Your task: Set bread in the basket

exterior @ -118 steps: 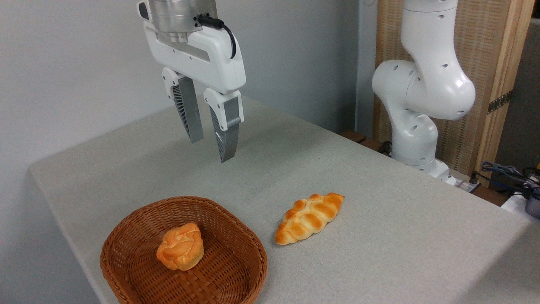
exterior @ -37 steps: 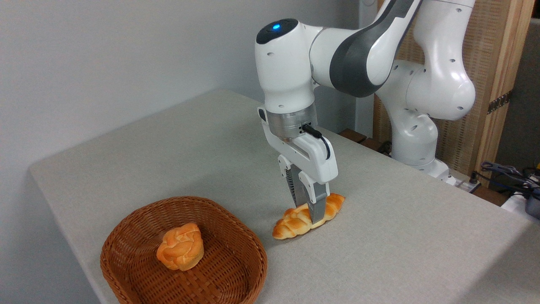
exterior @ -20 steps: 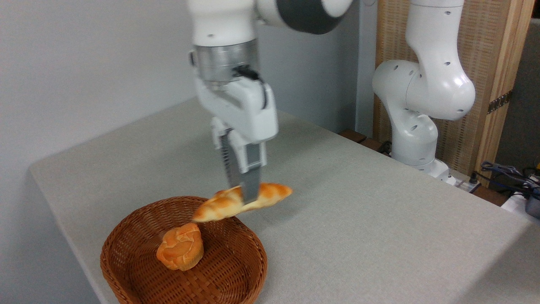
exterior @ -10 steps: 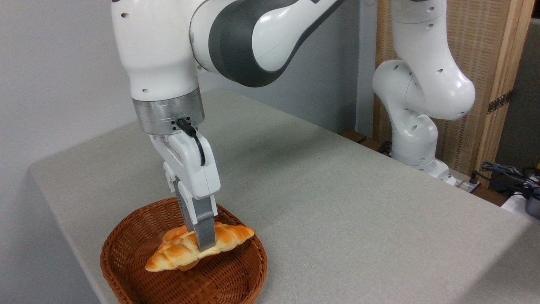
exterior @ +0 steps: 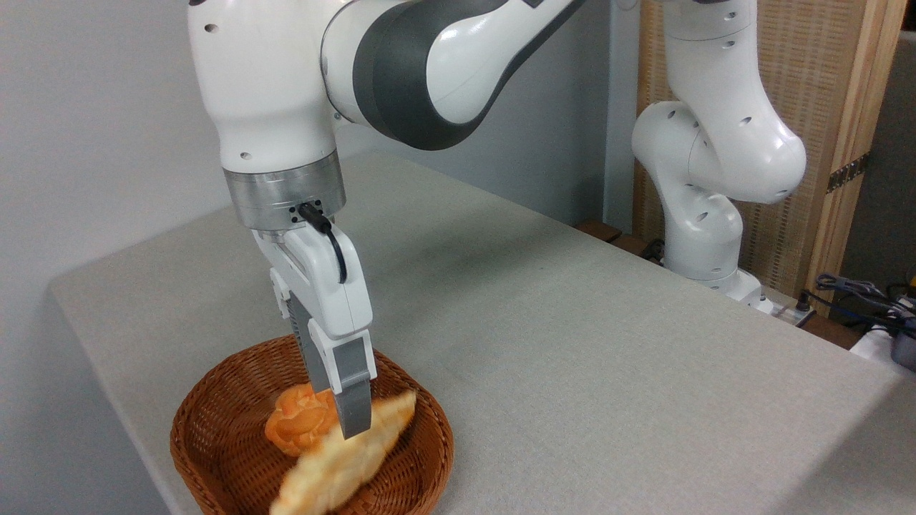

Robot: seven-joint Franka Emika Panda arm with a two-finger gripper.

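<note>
The woven wicker basket (exterior: 215,458) on the bench (exterior: 572,343) contains a round knotted bun (exterior: 297,425) and the bread (exterior: 351,454). The bread is motion-blurred, tilted, pale side showing, overlapping the bun. The pincer (exterior: 340,422) is above the basket, fingers apart, front finger partly hiding the bun.

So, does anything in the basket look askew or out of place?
Yes. The bread is blurred and lies tilted, its lower end inside the basket, beside the round bun. The gripper stands just above it.
</note>
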